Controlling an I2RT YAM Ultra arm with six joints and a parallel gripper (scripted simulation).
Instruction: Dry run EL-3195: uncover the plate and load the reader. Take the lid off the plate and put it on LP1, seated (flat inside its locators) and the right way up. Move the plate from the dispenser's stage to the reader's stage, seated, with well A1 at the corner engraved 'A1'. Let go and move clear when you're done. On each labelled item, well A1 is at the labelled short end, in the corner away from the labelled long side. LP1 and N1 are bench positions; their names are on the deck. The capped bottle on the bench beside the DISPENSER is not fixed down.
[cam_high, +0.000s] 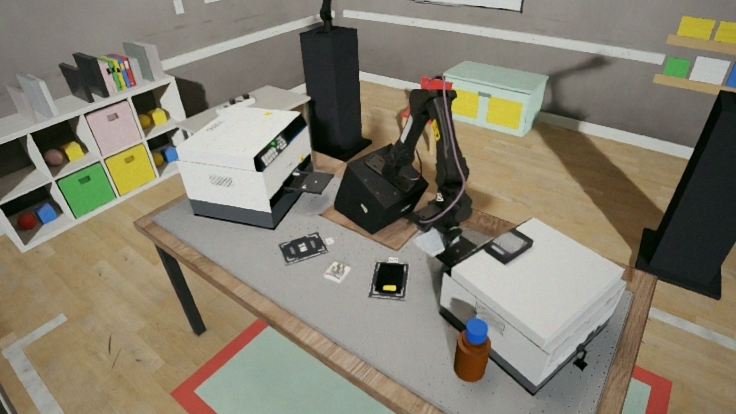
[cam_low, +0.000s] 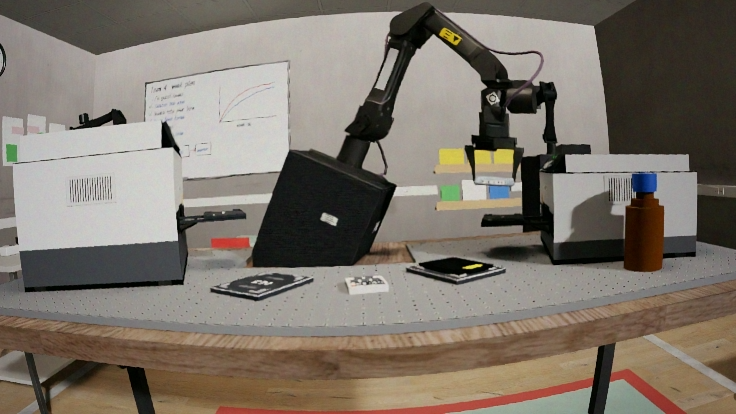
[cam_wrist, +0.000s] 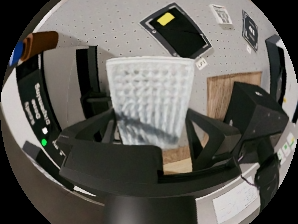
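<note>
My gripper (cam_high: 434, 237) (cam_low: 494, 177) (cam_wrist: 150, 111) is shut on the pale, translucent well plate (cam_high: 428, 242) (cam_low: 494, 180) (cam_wrist: 148, 99), gripping it across its sides. It holds the plate level in the air, a little above and to the left of the dispenser's black stage (cam_high: 463, 250) (cam_low: 506, 220). The black lid with a yellow label (cam_high: 389, 279) (cam_low: 452, 266) (cam_wrist: 176, 26) lies flat on the bench position to the left of the dispenser. The reader's black stage (cam_high: 308, 181) (cam_low: 216, 215) sticks out of the white reader (cam_high: 241, 159) (cam_low: 97, 205) at the far left and is bare.
The brown bottle with a blue cap (cam_high: 471, 350) (cam_low: 643, 226) stands in front of the white dispenser (cam_high: 540, 293) (cam_low: 617, 211). A second black nest (cam_high: 303, 248) (cam_low: 262, 283) and a small white block (cam_high: 337, 271) (cam_low: 366, 283) lie mid-bench. The arm's tilted black base box (cam_high: 378, 195) (cam_low: 319, 211) stands behind.
</note>
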